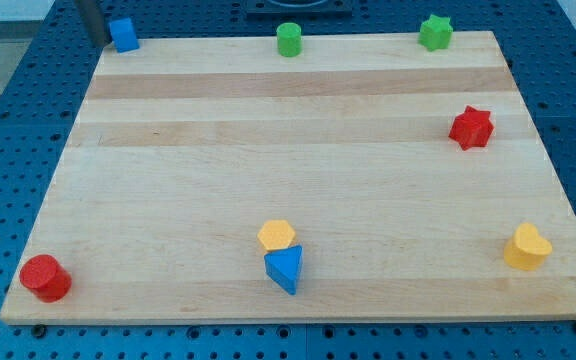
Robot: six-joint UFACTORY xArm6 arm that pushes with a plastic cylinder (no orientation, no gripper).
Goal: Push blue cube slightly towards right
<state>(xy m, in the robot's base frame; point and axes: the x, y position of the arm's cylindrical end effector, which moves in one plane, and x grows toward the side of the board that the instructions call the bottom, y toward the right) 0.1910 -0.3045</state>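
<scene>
Blue cube sits at board's top-left corner, my tip just to its left w/ no clear contact (rod only, no jaws), so I judge push not yet done.

The single camera looked down at a slant from the near side. It showed the whole wooden board from moderately close.
</scene>
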